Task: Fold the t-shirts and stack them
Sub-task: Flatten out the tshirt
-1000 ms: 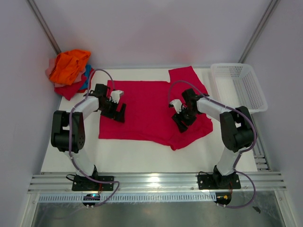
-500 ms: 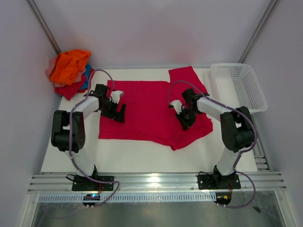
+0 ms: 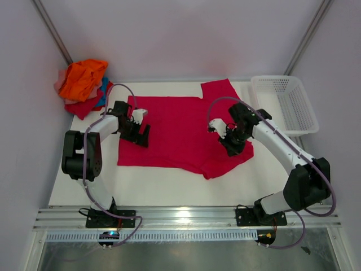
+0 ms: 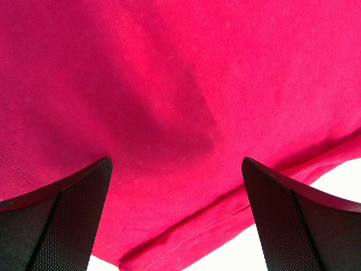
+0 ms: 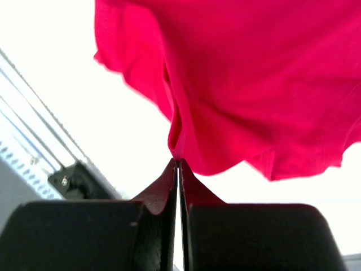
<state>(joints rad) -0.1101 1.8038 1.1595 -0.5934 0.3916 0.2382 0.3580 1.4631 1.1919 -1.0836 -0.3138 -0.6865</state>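
We judge the crimson t-shirt (image 3: 180,132) light and limp — best taken at hems. Our right gripper (image 5: 177,162) pinches a fold of it; our left gripper (image 4: 176,164) stands spread over its left edge.

My right gripper (image 3: 229,143) was open a moment ago. Now I have squeezed it shut on a fold of the red shirt (image 3: 169,130), and the cloth bunches up at its tips. It has slid a little to the right. The right arm (image 3: 282,149) has swung its elbow out to the right.
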